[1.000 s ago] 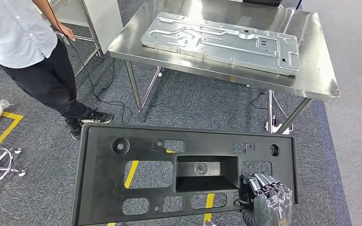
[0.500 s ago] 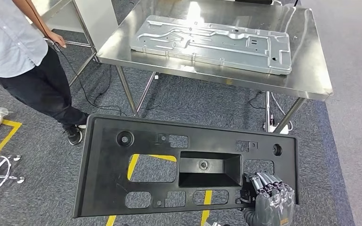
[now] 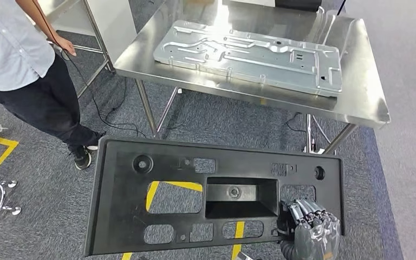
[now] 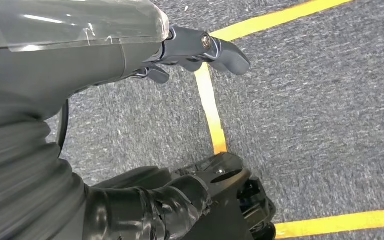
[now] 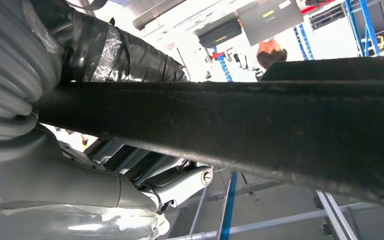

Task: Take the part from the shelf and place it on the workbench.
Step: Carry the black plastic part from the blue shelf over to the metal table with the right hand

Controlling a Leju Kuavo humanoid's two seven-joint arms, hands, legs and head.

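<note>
Pickup looks done: our right hand grips the black panel, short of the steel surface (metal plate already there); left hand fingers unclear.

The head view looks forward and down from high up, over the black part toward the workbench. The left wrist view faces carpet closely. The right wrist view shares that part's edge, very near.

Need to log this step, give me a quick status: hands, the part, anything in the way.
Right hand holds black part at its near edge. Left hand open, holds nothing. Part not yet over workbench; metal panel lies on it.
</note>
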